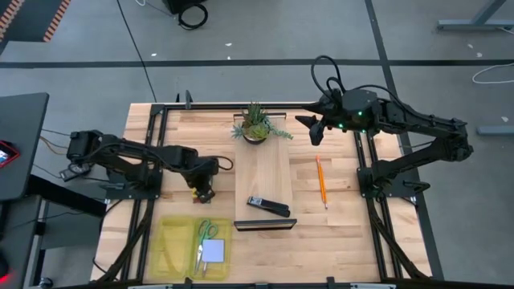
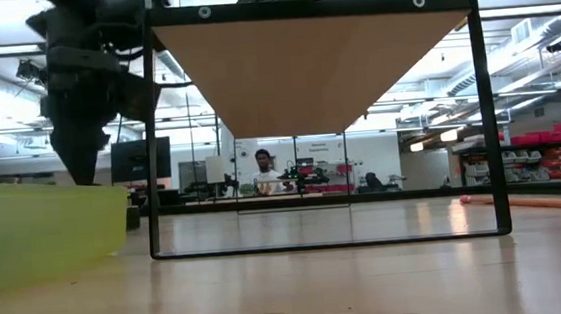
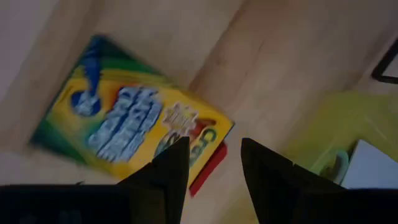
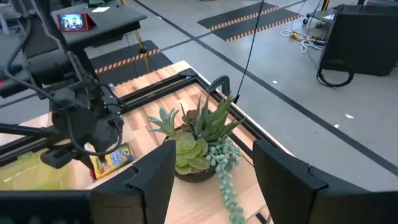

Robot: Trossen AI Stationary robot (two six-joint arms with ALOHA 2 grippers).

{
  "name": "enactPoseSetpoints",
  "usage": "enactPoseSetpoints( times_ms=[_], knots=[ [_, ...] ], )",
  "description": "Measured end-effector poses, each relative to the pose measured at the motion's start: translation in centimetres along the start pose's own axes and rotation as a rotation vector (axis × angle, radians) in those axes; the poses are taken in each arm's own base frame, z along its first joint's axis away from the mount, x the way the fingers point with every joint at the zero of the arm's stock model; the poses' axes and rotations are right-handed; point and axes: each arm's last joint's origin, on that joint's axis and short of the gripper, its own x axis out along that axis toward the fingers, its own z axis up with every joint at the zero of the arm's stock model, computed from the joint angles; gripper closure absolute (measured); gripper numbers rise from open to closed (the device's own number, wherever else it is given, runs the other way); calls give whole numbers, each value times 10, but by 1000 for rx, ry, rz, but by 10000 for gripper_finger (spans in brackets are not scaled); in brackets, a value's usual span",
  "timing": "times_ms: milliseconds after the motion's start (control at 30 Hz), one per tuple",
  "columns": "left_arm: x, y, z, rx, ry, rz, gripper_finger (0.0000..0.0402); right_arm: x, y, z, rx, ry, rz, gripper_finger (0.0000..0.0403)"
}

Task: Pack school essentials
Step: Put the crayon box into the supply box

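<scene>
The yellow-and-green crayon box (image 3: 124, 124) lies flat on the wood near the table's left side, also seen as the crayon box (image 1: 195, 195) in the high view. My left gripper (image 3: 214, 155) points steeply down over the box's near corner. Its fingers are open and nothing is between them. A translucent yellow tray (image 1: 169, 229) at the near left holds green-handled scissors (image 1: 207, 230) and a pale note pad (image 1: 213, 251). An orange pencil (image 1: 321, 182) lies on the table's right half. My right gripper (image 4: 211, 168) hovers open, high over the far edge by the potted plant (image 4: 199, 149).
A black stapler (image 1: 267, 207) lies on the middle plank. The plant (image 1: 255, 127) stands at the far middle. Black frame rails run along the table's left, right and far sides. Bare wood lies between the pencil and the stapler.
</scene>
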Motion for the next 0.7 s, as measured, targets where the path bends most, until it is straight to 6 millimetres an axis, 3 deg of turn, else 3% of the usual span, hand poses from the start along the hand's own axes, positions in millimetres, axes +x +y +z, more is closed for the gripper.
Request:
enactPoseSetpoints(
  times_ms=[167,300,433,633,700],
  knots=[
    [-13,1,-1,-274,26,114,256,0,1,1,21,-8,24,183],
    [-14,-1,-6,-366,-18,207,232,0,1,2,18,-13,27,183],
    [-13,-8,-11,-457,-76,242,169,0,1,3,2,-24,30,183],
    [-12,-14,-16,-628,-156,267,35,0,2,3,0,-30,32,183],
    [-10,-15,-16,-673,-162,269,11,0,2,3,0,-28,39,183]
  ],
)
